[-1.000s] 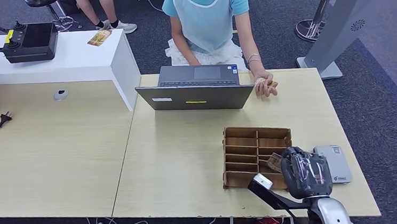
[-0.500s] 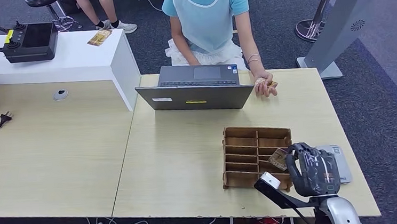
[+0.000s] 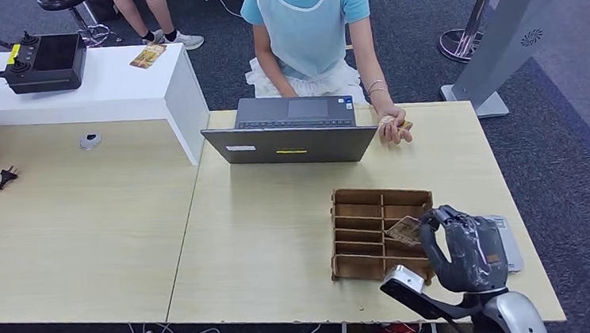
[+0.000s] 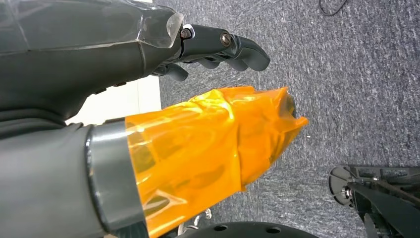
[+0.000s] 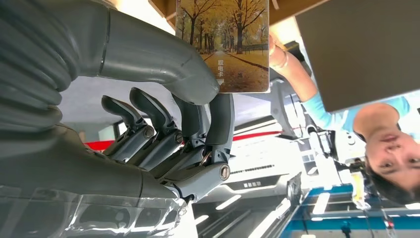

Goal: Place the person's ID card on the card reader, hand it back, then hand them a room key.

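Note:
My right hand [image 3: 464, 250] is over the near right corner of the wooden card organizer [image 3: 367, 208] and pinches a room key card [image 3: 405, 230] between thumb and fingers. Seen from the right wrist, the card [image 5: 223, 44] is printed with yellow autumn trees and sticks out past the thumb [image 5: 148, 54]. The grey card reader [image 3: 507, 239] lies on the table just right of the hand, partly hidden by it. The person [image 3: 308, 22] sits behind the laptop, one hand [image 3: 394, 125] resting on the table with something small in it. My left hand [image 4: 148, 99] hangs over the carpet, holding nothing.
An open grey laptop [image 3: 290, 139] stands at the far side of the table [image 3: 265, 232]. A white counter [image 3: 111, 89] at the left carries a black controller [image 3: 45, 63] and a card [image 3: 148, 55]. A grey stand [image 3: 504, 31] rises at the right.
My right hand has risen, lifting the key card up out of the organizer's slot. The person has not moved.

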Action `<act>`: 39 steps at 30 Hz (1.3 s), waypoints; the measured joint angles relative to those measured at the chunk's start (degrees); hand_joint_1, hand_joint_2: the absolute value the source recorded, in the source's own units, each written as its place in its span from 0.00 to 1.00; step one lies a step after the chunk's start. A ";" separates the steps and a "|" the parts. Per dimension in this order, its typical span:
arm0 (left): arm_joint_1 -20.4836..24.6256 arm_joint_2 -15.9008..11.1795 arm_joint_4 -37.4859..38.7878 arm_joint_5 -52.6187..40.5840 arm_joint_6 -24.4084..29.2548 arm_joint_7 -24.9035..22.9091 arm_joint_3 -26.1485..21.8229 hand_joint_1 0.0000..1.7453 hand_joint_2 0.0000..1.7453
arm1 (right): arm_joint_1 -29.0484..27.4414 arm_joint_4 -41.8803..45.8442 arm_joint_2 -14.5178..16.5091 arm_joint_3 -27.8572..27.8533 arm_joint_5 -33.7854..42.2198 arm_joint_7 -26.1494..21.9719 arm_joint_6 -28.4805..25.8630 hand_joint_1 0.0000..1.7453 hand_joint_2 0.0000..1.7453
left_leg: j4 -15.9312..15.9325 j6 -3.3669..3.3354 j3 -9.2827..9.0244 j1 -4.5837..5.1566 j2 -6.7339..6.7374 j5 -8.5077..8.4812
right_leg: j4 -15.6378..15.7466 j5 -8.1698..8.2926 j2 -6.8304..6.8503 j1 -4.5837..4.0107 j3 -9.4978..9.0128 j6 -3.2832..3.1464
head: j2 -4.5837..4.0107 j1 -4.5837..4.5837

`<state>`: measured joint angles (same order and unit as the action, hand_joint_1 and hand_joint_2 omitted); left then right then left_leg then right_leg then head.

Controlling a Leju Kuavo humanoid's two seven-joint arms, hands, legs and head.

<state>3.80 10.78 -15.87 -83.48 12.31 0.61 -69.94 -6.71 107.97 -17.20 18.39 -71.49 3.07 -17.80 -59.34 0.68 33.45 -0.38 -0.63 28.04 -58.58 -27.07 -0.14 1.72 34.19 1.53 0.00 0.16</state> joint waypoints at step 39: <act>0.37 -1.00 0.92 -0.54 -1.16 0.74 2.50 0.00 0.00 | 37.65 -9.19 -7.34 5.26 6.78 -3.31 9.22 1.00 1.00 | -0.01 0.08 0.01 0.00 0.01 -0.24 | -0.04 0.22 -0.01 0.00 0.01 -0.06 | 0.00 0.01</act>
<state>4.17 9.78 -14.96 -84.02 11.15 1.35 -67.45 30.94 98.77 -24.55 23.65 -64.71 -0.24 -8.59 -59.35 0.76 33.46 -0.38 -0.63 27.81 -58.62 -26.85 -0.15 1.72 34.20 1.46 0.00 0.17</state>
